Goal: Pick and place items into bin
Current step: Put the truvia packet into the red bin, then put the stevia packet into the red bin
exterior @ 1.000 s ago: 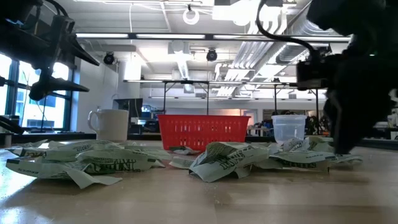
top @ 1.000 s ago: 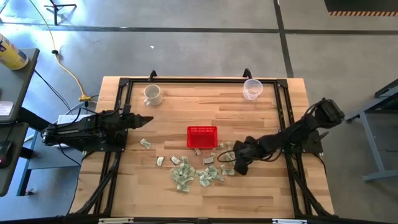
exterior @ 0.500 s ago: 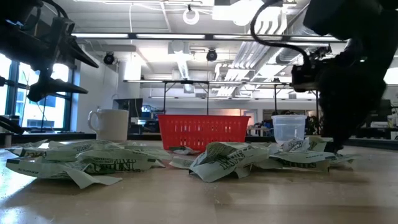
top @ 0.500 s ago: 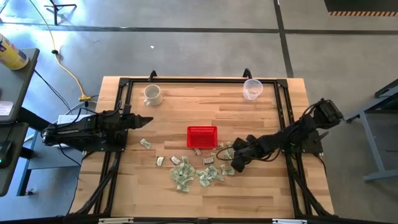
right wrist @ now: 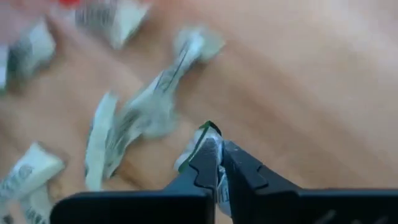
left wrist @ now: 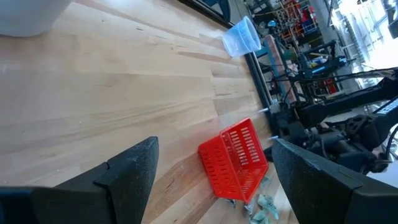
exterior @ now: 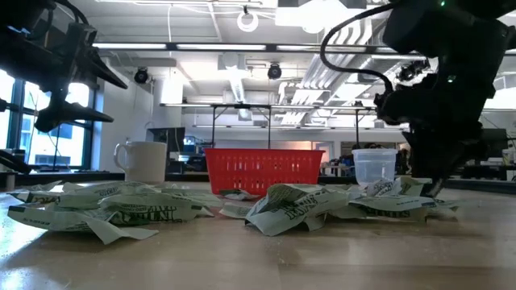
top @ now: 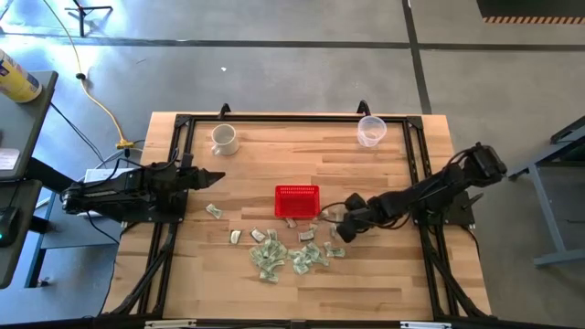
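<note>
A moment ago the right gripper [right wrist: 217,167] was open above the items [top: 283,251]; now its two fingers have snapped shut on one small green-and-white piece [right wrist: 202,146] at the edge of the pile. That means one item is caught, and the next job is to lift it and carry it to the bin. The right gripper has also slid a little closer to the red bin [top: 297,201], which sits just beside it on the table [top: 274,155], to the left in the high view. The piece looks pinched only by its tip, though the close view is blurry, so it may slip. The other items lie spread out in front of the bin. The left gripper [top: 212,177] waits wide open and empty, well away from the pile.
</note>
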